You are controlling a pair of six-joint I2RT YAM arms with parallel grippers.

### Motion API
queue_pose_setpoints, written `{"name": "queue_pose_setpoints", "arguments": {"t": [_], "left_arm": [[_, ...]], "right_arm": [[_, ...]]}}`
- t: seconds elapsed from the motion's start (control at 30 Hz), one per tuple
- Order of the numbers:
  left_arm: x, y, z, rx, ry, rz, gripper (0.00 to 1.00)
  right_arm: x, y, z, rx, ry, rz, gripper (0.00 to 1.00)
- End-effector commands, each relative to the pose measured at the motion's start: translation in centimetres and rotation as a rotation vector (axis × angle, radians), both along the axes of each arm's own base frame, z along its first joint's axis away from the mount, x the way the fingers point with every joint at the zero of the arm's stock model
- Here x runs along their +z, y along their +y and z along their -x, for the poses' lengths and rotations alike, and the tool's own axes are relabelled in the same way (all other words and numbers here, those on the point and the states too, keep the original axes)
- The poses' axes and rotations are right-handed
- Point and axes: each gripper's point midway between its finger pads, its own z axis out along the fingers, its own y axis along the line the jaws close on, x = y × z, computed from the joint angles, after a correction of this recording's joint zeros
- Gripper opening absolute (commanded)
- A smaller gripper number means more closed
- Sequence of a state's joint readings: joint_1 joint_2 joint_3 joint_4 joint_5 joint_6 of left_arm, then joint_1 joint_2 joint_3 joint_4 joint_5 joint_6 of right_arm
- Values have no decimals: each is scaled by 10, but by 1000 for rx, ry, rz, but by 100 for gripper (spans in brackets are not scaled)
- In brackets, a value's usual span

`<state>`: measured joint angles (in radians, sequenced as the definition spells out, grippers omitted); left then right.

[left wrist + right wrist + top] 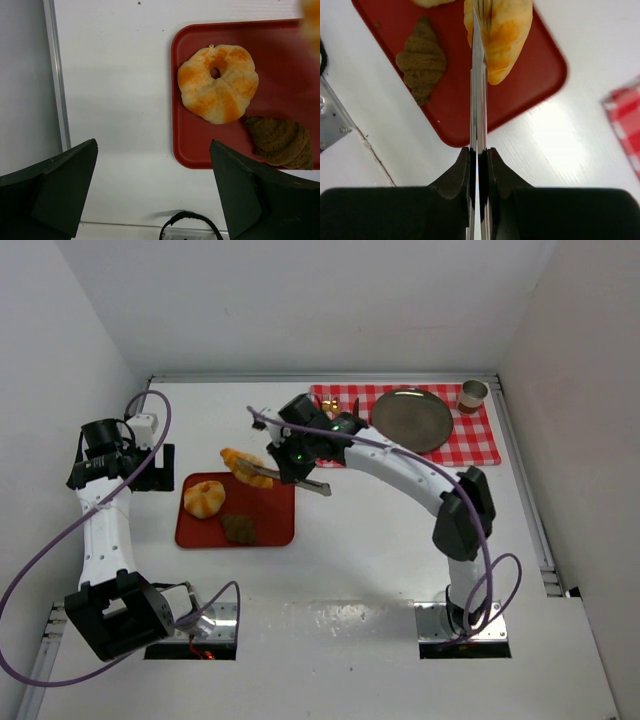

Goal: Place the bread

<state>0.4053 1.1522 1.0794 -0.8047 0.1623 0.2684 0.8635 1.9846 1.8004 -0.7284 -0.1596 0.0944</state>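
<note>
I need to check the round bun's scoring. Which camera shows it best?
The left wrist view: the round bun sits whole and sharp, seen from above, on the red tray. The top external view shows it whole but small. The right wrist view catches only a pale sliver at the picture's top edge.

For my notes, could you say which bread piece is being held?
The golden croissant, pinched by tongs; the bun and brown croissant lie on the tray.

1. The bun (pixel 204 498) lies on the tray's (pixel 275 512) left half, the small lump (pixel 238 528) just beside it, nearer the arms.
2. The croissant (pixel 240 462) sits between the tongs' (pixel 479 100) tips over the tray's far edge.
3. Far right, the plate (pixel 412 420) lies on the cloth (pixel 482 446), the cup (pixel 473 395) beside it.
</note>
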Motion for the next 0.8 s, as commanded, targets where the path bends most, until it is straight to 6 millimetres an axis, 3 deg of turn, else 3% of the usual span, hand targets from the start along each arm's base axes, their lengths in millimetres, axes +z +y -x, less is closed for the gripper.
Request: {"name": "queue_pose_setpoints", "arguments": {"t": [0.0, 0.03, 0.07, 0.1, 0.17, 0.2, 0.23, 0.27, 0.37, 0.4, 0.47, 0.5, 0.53, 0.6, 0.63, 0.7, 0.77], "left_arm": [[4, 2, -5, -2, -21, -19, 100], [0, 2, -4, -2, -13, -15, 100], [-2, 2, -4, -2, -4, -11, 100], [-2, 2, -4, -2, -4, -11, 100], [-4, 3, -7, -2, -4, -11, 100], [-3, 6, -8, 5, 0, -18, 100], [-3, 6, -8, 5, 0, -18, 100], [-3, 9, -10, 15, 6, -28, 100], [1, 16, -13, 31, 10, -48, 100], [1, 17, -13, 38, 13, -55, 100], [-2, 20, -15, 44, 26, -59, 100], [2, 22, -15, 51, 20, -69, 100], [-1, 23, -16, 50, 29, -65, 100], [-4, 24, -16, 63, 39, -63, 100], [-7, 24, -17, 62, 49, -59, 100], [-8, 26, -18, 76, 54, -57, 100], [-8, 27, -21, 83, 56, -50, 100]], "right_arm": [[82, -24, -34, -113, -119, -203, 0], [94, -41, -45, -155, -138, -221, 0], [87, -53, -50, -177, -136, -204, 0], [100, -85, -68, -253, -164, -216, 0], [92, -113, -81, -311, -162, -196, 0], [100, -140, -93, -369, -188, -205, 0], [94, -170, -108, -435, -192, -189, 0], [89, -185, -115, -467, -192, -179, 0], [65, -272, -146, -627, -182, -113, 0], [66, -285, -153, -638, -198, -99, 0], [44, -331, -166, -720, -147, -72, 0], [50, -336, -173, -719, -152, -101, 0], [33, -368, -181, -782, -114, -90, 0], [35, -379, -192, -783, -115, -123, 0], [14, -389, -195, -794, -61, -120, 0], [12, -403, -200, -790, -65, -107, 0], [-7, -421, -201, -817, -25, -87, 0]]}}
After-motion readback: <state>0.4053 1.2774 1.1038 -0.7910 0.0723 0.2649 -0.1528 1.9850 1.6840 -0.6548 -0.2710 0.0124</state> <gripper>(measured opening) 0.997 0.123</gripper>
